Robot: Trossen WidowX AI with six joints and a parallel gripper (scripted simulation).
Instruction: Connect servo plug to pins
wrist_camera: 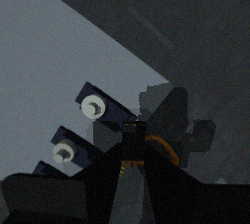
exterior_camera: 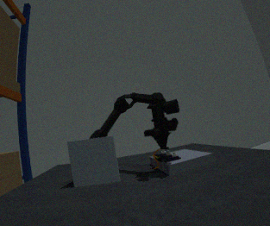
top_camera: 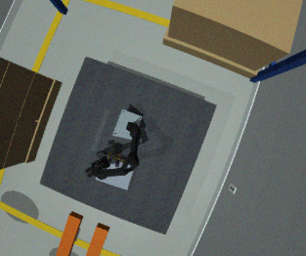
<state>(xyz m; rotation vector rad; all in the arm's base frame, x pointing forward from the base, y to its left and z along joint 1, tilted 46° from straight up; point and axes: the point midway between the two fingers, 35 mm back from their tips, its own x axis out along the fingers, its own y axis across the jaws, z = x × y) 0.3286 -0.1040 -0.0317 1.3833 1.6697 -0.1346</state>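
My gripper (wrist_camera: pixel 132 148) (exterior_camera: pixel 164 148) points down and is shut on the small dark plug (wrist_camera: pixel 134 128), which sits between the fingertips in the wrist view. The orange wire (wrist_camera: pixel 166 143) (exterior_camera: pixel 157 160) of its lead curves out to the right of the fingers. Small orange, red and yellow marks show between the fingers. The holder (exterior_camera: pixel 164 169) is a small greyish block just below the gripper in the exterior view. The pins, the coloured band and its dot cannot be made out. The fingers hide what lies beneath them, and which way the plug's holes face cannot be told.
Dark blue blocks with pale round knobs (wrist_camera: pixel 93 106) (wrist_camera: pixel 63 151) stand left of the fingers in the wrist view, over a pale sheet (wrist_camera: pixel 30 60) (top_camera: pixel 120 181). An upright pale panel (exterior_camera: pixel 95 161) stands left of the holder. The dark table top (top_camera: pixel 177 129) carries the arm.
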